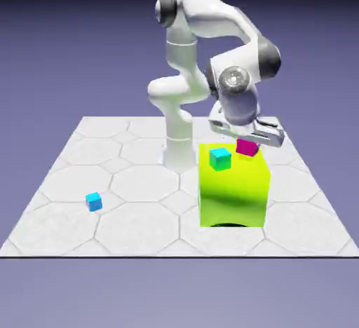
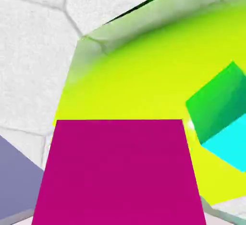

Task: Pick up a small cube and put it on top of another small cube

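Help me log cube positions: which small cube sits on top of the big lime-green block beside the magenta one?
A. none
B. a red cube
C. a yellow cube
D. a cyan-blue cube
D: a cyan-blue cube rests on the lime-green block, next to the magenta cube; the hand view shows the same pair.

arm (image 1: 184,88): glossy white shells, rounded tube links – smooth, thin seams visible
joints: dark grey bands between links, one dark cap at shoulder end, one at elbow
wrist: round silver-grey disc with lighter centre
base: white column on the table
hand: white flat block, grey underside – fingers not discernible
cables/markings: too small to tell
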